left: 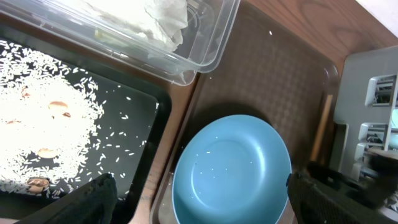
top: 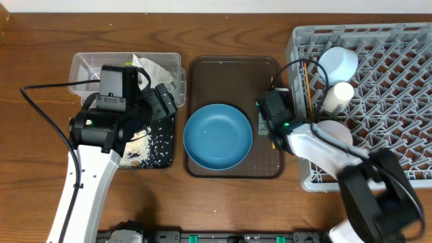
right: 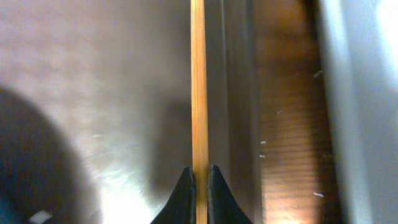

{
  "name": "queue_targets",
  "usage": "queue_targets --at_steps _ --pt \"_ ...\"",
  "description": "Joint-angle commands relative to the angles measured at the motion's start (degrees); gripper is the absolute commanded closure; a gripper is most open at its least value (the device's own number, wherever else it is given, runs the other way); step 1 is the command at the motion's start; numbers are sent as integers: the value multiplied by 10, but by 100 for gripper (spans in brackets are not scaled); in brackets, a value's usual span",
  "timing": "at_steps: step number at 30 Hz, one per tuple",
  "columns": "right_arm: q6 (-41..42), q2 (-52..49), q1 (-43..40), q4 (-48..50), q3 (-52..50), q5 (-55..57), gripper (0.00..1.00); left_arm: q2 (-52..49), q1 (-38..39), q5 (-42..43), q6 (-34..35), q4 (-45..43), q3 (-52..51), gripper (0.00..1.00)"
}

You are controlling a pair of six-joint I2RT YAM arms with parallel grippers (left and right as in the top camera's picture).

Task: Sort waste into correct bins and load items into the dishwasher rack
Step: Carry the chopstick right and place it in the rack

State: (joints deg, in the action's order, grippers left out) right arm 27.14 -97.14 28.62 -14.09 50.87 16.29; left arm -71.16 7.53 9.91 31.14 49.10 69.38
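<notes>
DONE: binned napkin point(top: 158, 71) in clear tub point(top: 84, 64), upper left, rice point(top: 152, 145) on black tray point(top: 169, 160) below; racked light-blue bowl point(top: 337, 62), cup point(top: 337, 96), pinkish bowl point(top: 334, 131) at right | LEFT: blue dish point(top: 218, 135) on brown tray point(top: 233, 71), centre; chopstick point(right: 198, 74) pinched by right hand point(right: 198, 177) at that tray's right edge | left hand point(top: 165, 101) released, empty | UNCLEAR: wrapper not made out; rack point(top: 405, 61) cut off.

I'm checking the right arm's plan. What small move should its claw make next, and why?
Probably a short lift straight up. In the right wrist view the right claw looks closed on the chopstick, which lies along the brown tray near its right rim. Raising it first should clear that rim before it swings over to the dishwasher rack.
</notes>
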Motion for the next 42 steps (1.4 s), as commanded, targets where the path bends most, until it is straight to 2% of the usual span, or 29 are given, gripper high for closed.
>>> queue_targets --at_steps 1,8,14,20,26,42 --pt "-53 83 -5 -4 1 -3 99 -2 -3 -3 -4 1 12 10" --pt "-149 210 -16 -24 1 -3 99 -2 -3 -3 -4 1 12 10" --pt "-161 267 -75 -70 1 -3 99 -2 -3 -3 -4 1 12 10" --pt "-208 257 -152 -85 1 -102 99 -2 -3 -3 -4 1 12 10" --pt "-208 222 -201 -79 1 -110 99 -2 -3 -3 -4 1 12 10" --pt "-219 121 -216 23 1 -122 99 -2 -3 -3 -4 1 12 10"
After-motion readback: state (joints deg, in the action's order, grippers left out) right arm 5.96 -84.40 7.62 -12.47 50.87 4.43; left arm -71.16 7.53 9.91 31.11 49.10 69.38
